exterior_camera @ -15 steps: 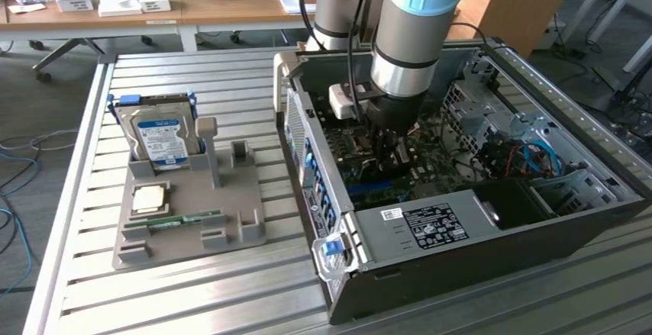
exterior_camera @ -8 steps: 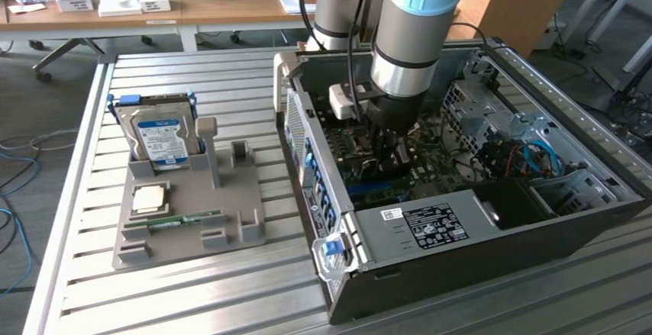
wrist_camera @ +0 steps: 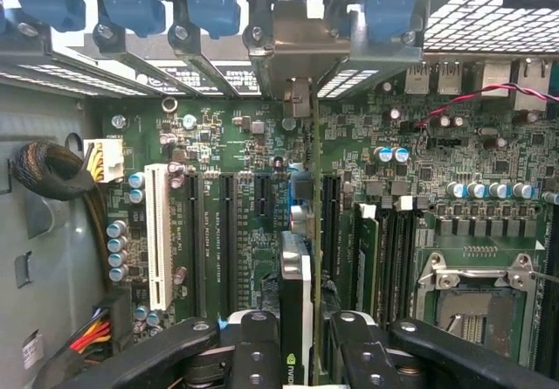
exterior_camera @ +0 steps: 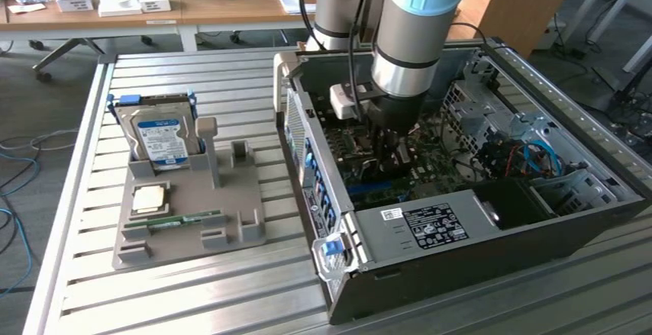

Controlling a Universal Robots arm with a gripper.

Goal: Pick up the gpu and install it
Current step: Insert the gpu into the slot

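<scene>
We see the arm [exterior_camera: 413, 30] reaching down into the open computer case [exterior_camera: 408, 289], which lies on its side on the slatted metal tabletop [exterior_camera: 204, 304]. The tool [exterior_camera: 392, 152] is deep inside the case, just above the motherboard [wrist_camera: 236, 144].

In the wrist view the tool [wrist_camera: 301, 358] is closed down to a narrow gap on the gpu [wrist_camera: 295, 293], with its black fingers [wrist_camera: 253, 350] on either side of the card. The gpu stands on edge over the board, between the row of black expansion slots [wrist_camera: 225, 232] and the installed memory modules [wrist_camera: 367, 267]. Its pale metal end bracket [wrist_camera: 293, 65] sits by the rear slot openings, near the blue retaining clips [wrist_camera: 210, 0]. We cannot tell whether the card's lower edge has entered a slot.

A white slot [wrist_camera: 159, 232] lies beyond the black ones, and a sleeved cable bundle [wrist_camera: 48, 170] curls near the board's edge. The CPU socket [wrist_camera: 472, 297] lies past the memory.

On the exterior view's left, well apart from the case, a gray holder [exterior_camera: 194, 228] carries a hard drive [exterior_camera: 161, 136] standing upright, a processor chip [exterior_camera: 150, 198] and a narrow green memory stick [exterior_camera: 183, 220].
</scene>
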